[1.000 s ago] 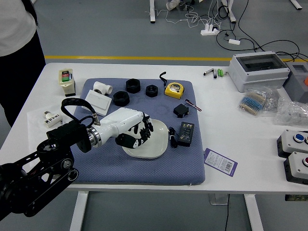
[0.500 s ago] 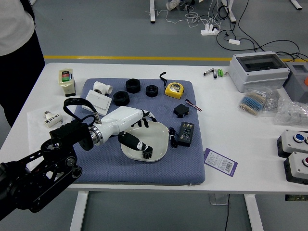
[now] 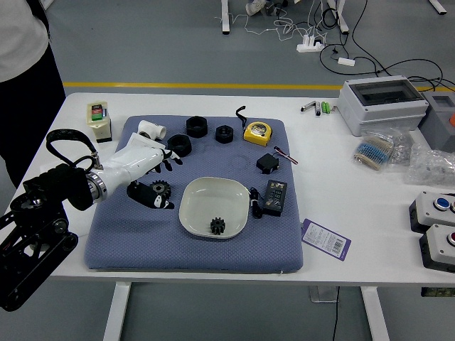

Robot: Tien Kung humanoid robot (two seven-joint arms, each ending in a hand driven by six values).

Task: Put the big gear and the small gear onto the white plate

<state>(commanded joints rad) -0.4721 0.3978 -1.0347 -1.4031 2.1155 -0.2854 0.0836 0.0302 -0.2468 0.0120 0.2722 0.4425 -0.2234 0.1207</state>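
1 small gear (image 3: 217, 226) is sitting on the white plate (image 3: 201, 199), while the left robot hand (image 3: 130, 170) is hovering unclenched beside the big gear (image 3: 161, 189) on the blue mat (image 3: 156, 245), an off-centre closing perhaps risking knocking that gear away.

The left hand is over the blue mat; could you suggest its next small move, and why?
I'd have the left hand close its fingers on the big gear, which shows between them, since the small gear already sits on the white plate.
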